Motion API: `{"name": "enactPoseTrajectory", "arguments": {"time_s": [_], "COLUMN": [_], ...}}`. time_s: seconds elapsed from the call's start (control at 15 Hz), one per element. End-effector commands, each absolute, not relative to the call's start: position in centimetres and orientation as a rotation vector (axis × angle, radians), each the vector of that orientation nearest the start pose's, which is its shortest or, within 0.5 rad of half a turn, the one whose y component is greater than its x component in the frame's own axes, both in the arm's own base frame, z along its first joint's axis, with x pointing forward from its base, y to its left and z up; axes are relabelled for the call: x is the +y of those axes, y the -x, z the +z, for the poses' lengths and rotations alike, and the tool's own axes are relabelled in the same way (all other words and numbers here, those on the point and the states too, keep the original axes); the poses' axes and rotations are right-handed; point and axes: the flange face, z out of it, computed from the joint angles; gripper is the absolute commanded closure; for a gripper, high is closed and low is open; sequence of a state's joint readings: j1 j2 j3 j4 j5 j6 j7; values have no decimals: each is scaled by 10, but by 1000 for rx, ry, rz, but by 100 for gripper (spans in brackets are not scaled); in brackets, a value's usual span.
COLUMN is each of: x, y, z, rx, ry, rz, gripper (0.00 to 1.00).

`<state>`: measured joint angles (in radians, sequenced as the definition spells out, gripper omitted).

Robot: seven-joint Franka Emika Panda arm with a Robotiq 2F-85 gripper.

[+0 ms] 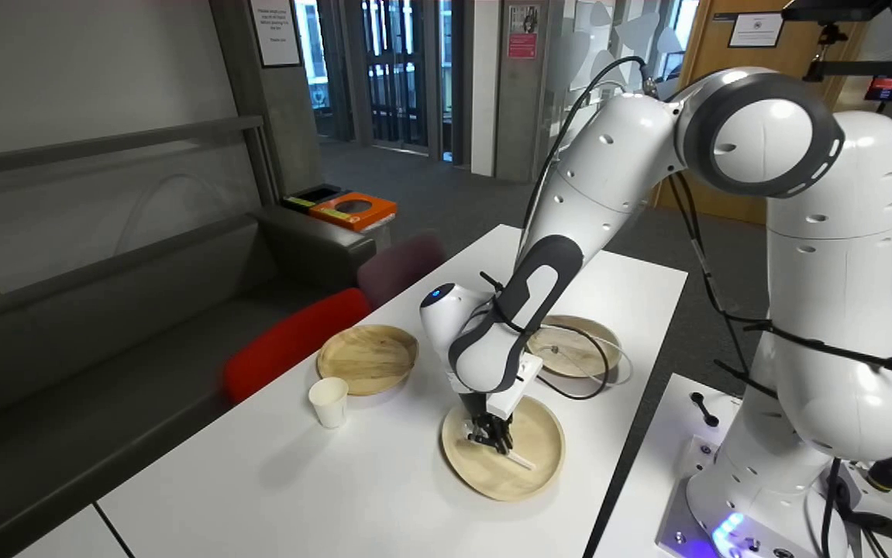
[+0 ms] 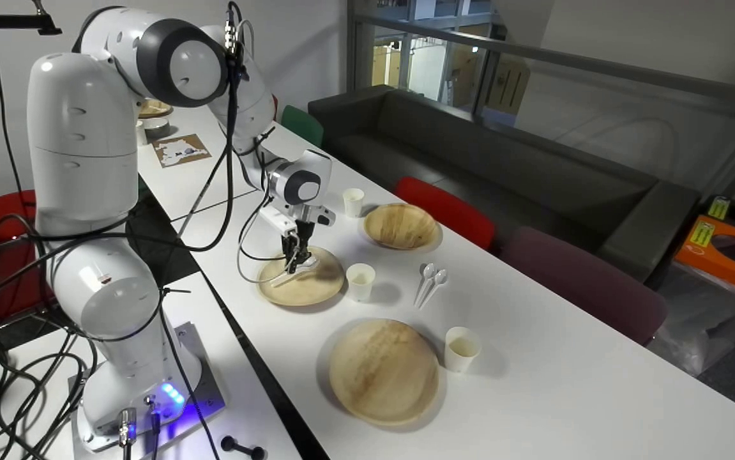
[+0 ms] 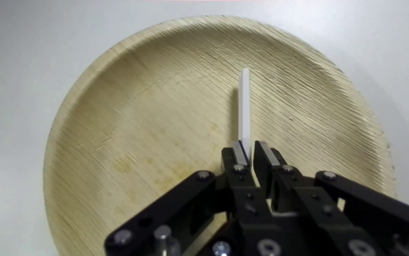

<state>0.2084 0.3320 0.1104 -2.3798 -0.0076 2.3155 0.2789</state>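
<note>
Wrist view: utensil [image 3: 245,106] between parted jaws

in an exterior view the gripper [image 1: 501,444] sits low over a wooden plate [image 1: 488,480], a white handle [image 1: 522,461] showing just beside it; a white cup [image 1: 329,403] stands near a wooden bowl [image 1: 368,361]

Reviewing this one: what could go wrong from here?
The gripper is open only slightly, right at the white spoon, so pulling away might drag it across the plate. In an exterior view, a white cup stands close beside that plate; a sideways swing could tip it. The black cable looping near the gripper might also snag something.
</note>
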Motion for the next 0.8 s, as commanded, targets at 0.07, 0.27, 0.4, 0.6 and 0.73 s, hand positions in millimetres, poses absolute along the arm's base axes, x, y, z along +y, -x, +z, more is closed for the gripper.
{"name": "enactPoseTrajectory", "arguments": {"time_s": [0.07,0.27,0.4,0.6,0.73], "x": [145,144,145,144,143], "y": [-437,-436,-436,-435,-435], "z": [160,160,159,158,157], "rx": [-72,-71,-75,-80,-79], "ry": [3163,3164,3167,3171,3173], "rz": [649,649,650,652,655], "gripper": [98,100,76,59,44]}}
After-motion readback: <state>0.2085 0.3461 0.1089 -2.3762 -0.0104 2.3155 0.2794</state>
